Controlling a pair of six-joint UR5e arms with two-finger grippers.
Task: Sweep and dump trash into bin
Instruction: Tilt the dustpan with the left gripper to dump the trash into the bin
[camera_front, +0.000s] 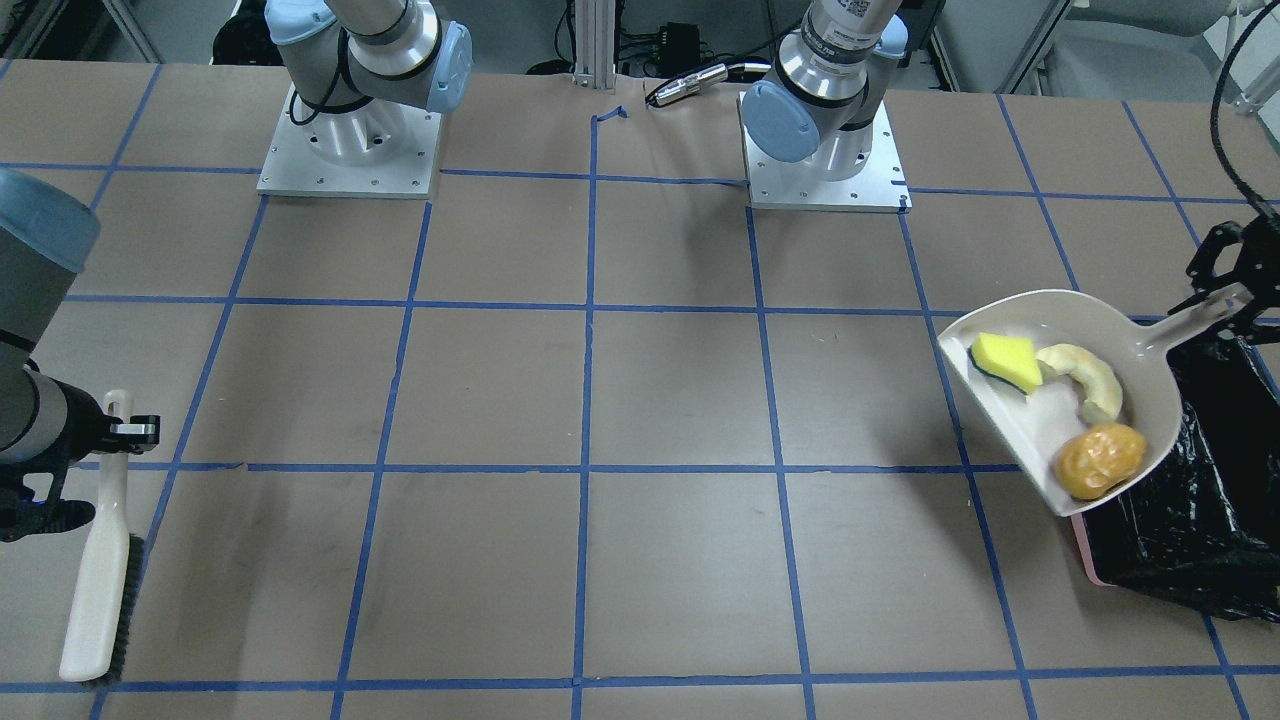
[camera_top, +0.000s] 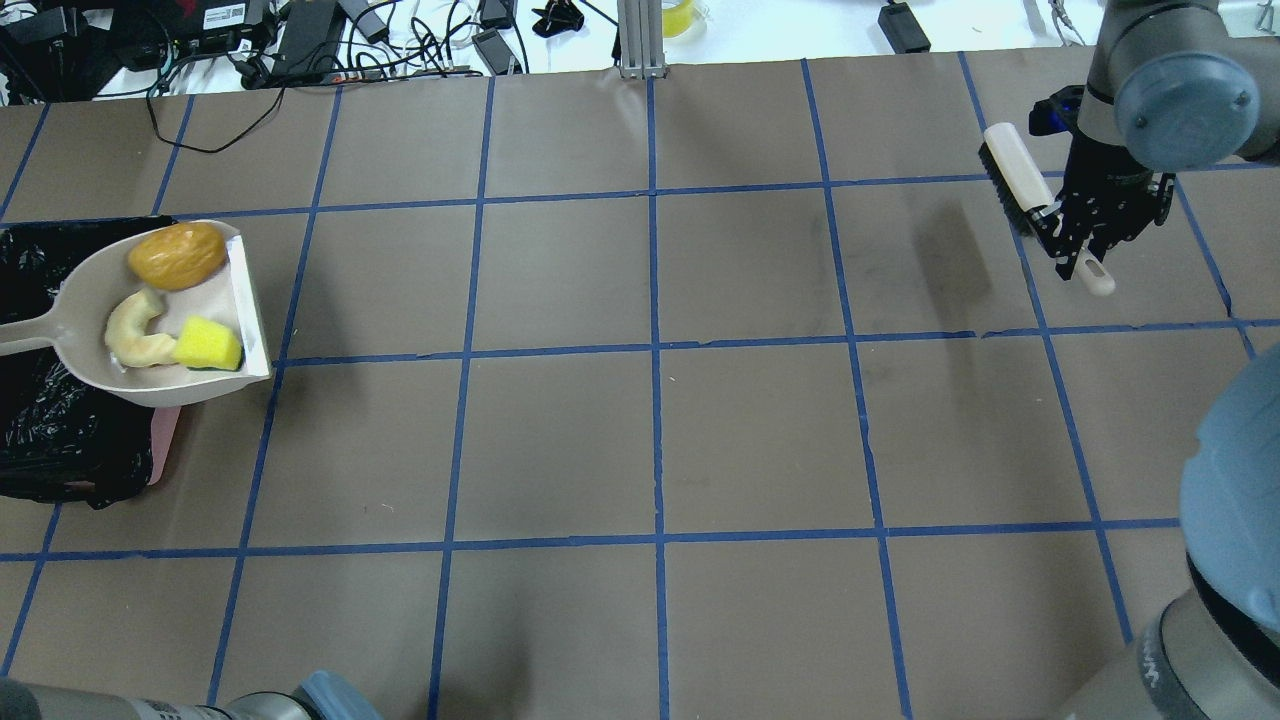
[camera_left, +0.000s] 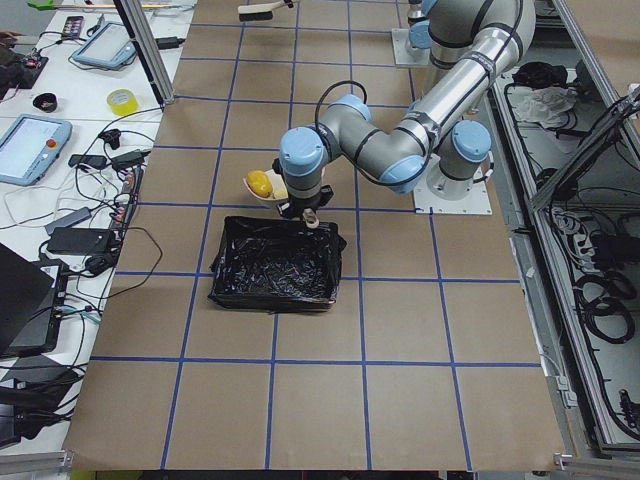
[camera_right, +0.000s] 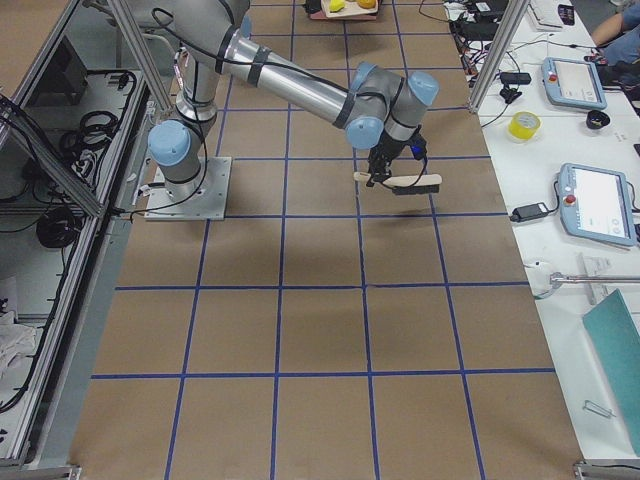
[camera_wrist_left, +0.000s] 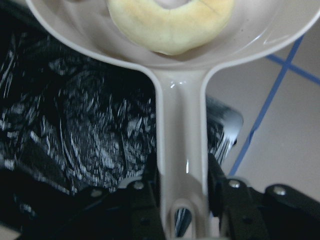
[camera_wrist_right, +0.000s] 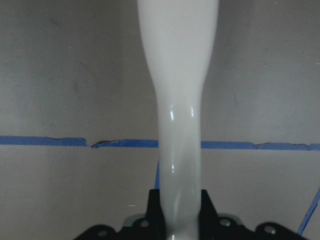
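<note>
No words or numbers are showing clearly enough to read. A white sticker (camera_top: 224, 15) at the upper left and a label (camera_front: 862, 8) on an arm (camera_front: 835, 70) up top are looking too blurry.

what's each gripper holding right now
Left gripper: shut on the dustpan handle.
Right gripper: shut on the brush handle.
</note>
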